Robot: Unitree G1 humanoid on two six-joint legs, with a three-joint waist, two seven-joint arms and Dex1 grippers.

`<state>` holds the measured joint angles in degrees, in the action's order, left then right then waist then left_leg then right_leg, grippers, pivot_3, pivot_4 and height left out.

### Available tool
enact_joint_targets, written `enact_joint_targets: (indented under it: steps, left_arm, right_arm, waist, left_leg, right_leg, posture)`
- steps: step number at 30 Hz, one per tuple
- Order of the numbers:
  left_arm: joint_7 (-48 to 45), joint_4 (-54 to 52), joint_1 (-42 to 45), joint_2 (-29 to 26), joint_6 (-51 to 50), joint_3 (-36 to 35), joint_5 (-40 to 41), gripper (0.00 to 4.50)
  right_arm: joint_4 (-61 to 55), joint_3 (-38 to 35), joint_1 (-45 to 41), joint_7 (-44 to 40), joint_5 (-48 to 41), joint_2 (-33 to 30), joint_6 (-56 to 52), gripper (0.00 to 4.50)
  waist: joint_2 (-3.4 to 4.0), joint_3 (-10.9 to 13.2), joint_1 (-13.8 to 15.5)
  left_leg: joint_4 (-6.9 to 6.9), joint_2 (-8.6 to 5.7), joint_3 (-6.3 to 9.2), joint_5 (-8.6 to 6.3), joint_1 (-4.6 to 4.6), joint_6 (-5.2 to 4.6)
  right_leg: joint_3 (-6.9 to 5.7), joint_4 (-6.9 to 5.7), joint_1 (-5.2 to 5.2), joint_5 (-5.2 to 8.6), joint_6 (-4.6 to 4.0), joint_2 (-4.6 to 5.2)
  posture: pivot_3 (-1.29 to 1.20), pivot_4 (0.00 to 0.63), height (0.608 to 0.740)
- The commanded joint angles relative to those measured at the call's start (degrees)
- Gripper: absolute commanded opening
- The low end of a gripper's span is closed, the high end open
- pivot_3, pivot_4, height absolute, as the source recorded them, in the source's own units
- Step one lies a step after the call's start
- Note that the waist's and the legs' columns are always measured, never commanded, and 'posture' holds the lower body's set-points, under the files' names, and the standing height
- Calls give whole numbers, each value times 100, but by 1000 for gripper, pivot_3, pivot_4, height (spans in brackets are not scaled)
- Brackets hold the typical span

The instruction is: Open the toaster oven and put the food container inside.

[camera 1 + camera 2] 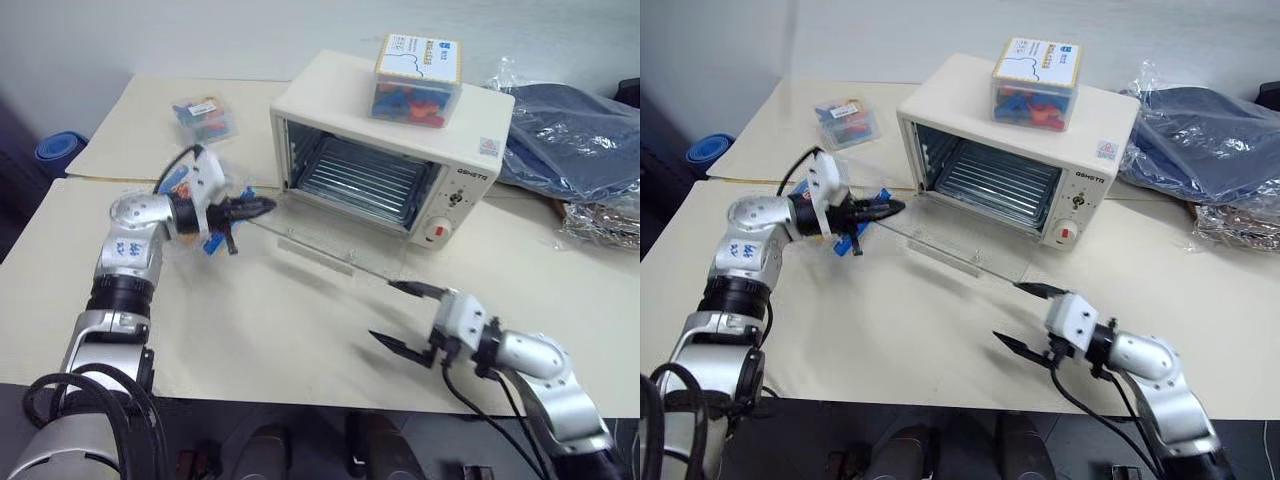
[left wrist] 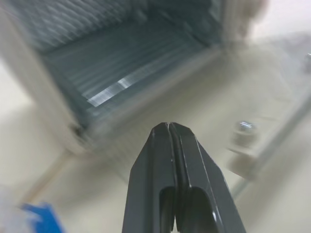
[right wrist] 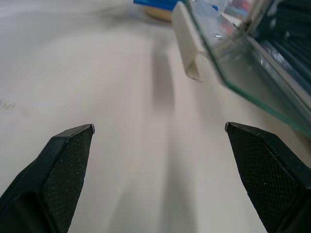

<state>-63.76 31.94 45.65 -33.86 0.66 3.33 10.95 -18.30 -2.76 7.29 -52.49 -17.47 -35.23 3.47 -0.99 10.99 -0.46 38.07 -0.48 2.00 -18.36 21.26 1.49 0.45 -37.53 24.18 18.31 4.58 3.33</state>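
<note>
On the cream table we see the toaster oven standing toward the far side, its glass door folded down toward us but not flat, with the white bar handle at the door's near edge and the wire rack bare inside the open cavity. On top of the oven sits 1 taller clear box with a white-blue label lid, full of colourful pieces. A smaller clear box of colourful bits lies on the far left of the table, well apart from the oven. To the right, a dark blue bundle in clear plastic wrap rests beside the oven. Our left gripper is held left of the open door, pointing toward the oven mouth, its 2 black fingers pressed together with nothing between them. Just behind that wrist, partly hidden by it, we make out blue clips and clear plastic, apparently the food container, sitting on the table left of the door; we cannot tell more of it. Our right gripper hangs low over the near right of the table, close to the door's near right corner, its fingers spread wide and holding nothing.
</note>
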Motion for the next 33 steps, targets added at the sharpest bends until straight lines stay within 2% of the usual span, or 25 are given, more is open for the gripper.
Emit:
enact_joint_targets:
  steps: [1,7,9,12,15,17,20,23,25,27,28,33]
  left_arm:
    - [205,-557,-212,0,27,82,-211,40]
    - [990,-1258,-887,285,-382,53,-351,40]
    - [1137,-1504,-1134,305,-432,63,-397,40]
    - [1466,-2394,-1847,357,-719,-351,-33,40]
    - [1585,-3623,-2624,367,-1103,-1051,800,591]
    - [1757,-4402,-3185,339,-1547,-1610,1445,1178]
    - [2539,-5413,-4172,366,-2442,-2945,2442,2155]
    - [3198,-5862,-5115,408,-2993,-4085,2915,3130]
    - [3755,-5866,-5773,614,-3356,-4891,3179,3665]
    - [4121,-5864,-6201,693,-3659,-5330,3404,4258]
    - [4224,-5906,-6306,690,-3820,-5437,3596,4428]
    - [5030,-6006,-6095,500,-4318,-5706,4281,4428]
  right_arm:
    - [-279,-564,266,-121,-377,-165,220,4500]
    - [-83,-1139,273,-323,-1035,-159,214,4500]
    - [-66,-1200,56,-80,-1128,-63,29,4500]
    - [-64,-1126,-384,343,-1062,98,-163,4500]
    - [-192,-1071,-525,23,-1771,29,-696,4500]
    - [-145,-1060,-661,-6,-1798,81,-671,4500]
    - [-71,-984,-844,-164,-1720,179,-392,4500]
    - [31,-819,-1013,-430,-1620,275,-82,4500]
    - [194,-600,-1251,-695,-1310,398,514,4500]
    - [353,-453,-1438,-834,-1169,520,862,4500]
    - [407,-412,-1479,-875,-1182,549,877,4500]
    - [580,-296,-1596,-1002,-1173,601,1069,4500]
  waist:
    - [-2,1,7]
    - [-2,1,33]
    - [-2,0,29]
    - [3,-3,5]
    - [2,-3,1]
    - [1,-2,31]
    - [1,-2,18]
    - [3,-3,15]
    - [2,-3,5]
    - [1,-3,-25]
    - [-1,-2,-20]
    - [-6,-3,153]
  left_leg:
    - [0,1,-3,-7,-3,-13]
    - [2,3,-3,-9,-5,-16]
    - [1,4,-2,-8,-5,-15]
    - [1,6,-7,-7,-12,-13]
    - [-5,15,-5,-8,-11,-8]
    - [-5,21,4,-8,-3,-3]
    - [-3,18,2,-14,-4,-14]
    - [-7,18,1,-18,-12,-21]
    - [-6,17,2,-18,-14,-22]
    - [-6,18,-1,-22,-31,-29]
    - [-7,18,4,-25,-39,-34]
    - [-7,13,58,-38,-68,-43]
  right_leg:
    - [4,-3,0,0,0,-1]
    - [14,-7,-1,0,1,2]
    - [23,-8,-1,0,1,1]
    - [45,-13,-1,-1,0,0]
    - [55,-12,2,0,0,-5]
    - [50,-4,4,1,-2,-8]
    - [52,0,0,1,-2,1]
    - [55,-1,-2,1,-2,-1]
    - [53,0,-4,1,-2,-3]
    - [54,4,-19,1,-3,-4]
    - [49,9,-32,2,-3,-4]
    - [-1,55,-103,4,-9,13]
  posture:
    - [0,150,740]
    - [0,150,740]
    - [0,150,740]
    - [0,150,740]
    - [0,150,740]
    - [0,150,740]
    - [0,150,740]
    - [0,150,740]
    - [0,150,740]
    - [0,150,740]
    - [0,150,740]
    - [0,150,740]
